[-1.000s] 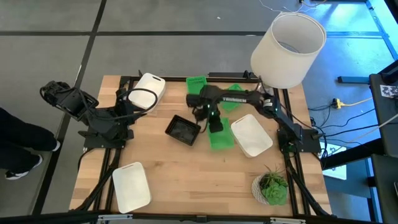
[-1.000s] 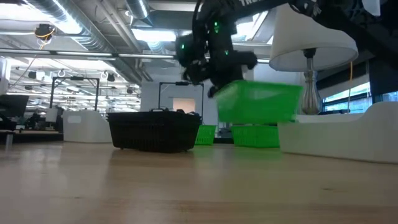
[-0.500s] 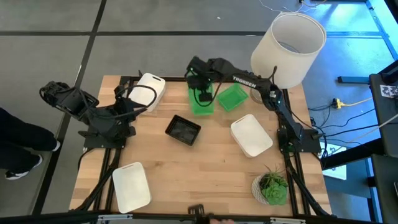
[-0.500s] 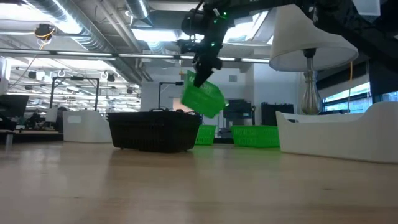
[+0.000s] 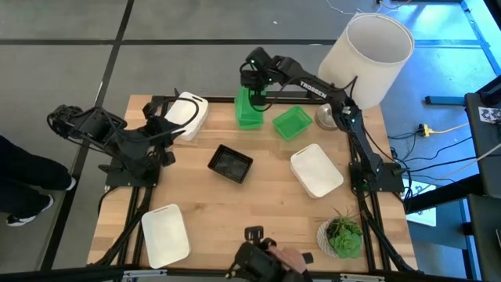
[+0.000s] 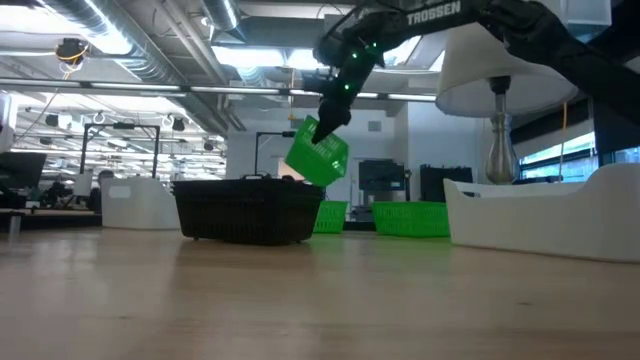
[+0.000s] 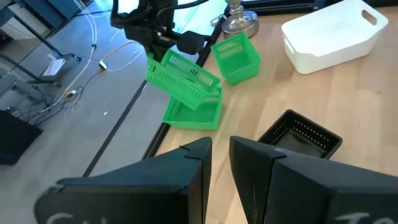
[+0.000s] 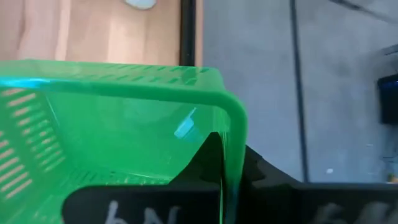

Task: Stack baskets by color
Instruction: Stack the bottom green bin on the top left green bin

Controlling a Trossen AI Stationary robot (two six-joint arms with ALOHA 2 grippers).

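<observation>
High view: my table carries, from largest to smallest, the white lampshade at the far right corner, three white baskets, a black basket and the green ones. One white basket lies at the near left corner, a second white basket lies right of centre, and a third white basket sits at the far left, just beside my left gripper. My left fingers stand slightly apart with nothing between them. The black basket rests mid-table, clear of everything. A small plant occupies the near right corner.

My right gripper is clenched on the rim of a green basket, which hangs tilted in the air above another green basket lying at the far edge (the two look apart in the left wrist view). A further green basket sits just to the right of that pair, near the lamp base. A person's hand shows at the near table edge.
</observation>
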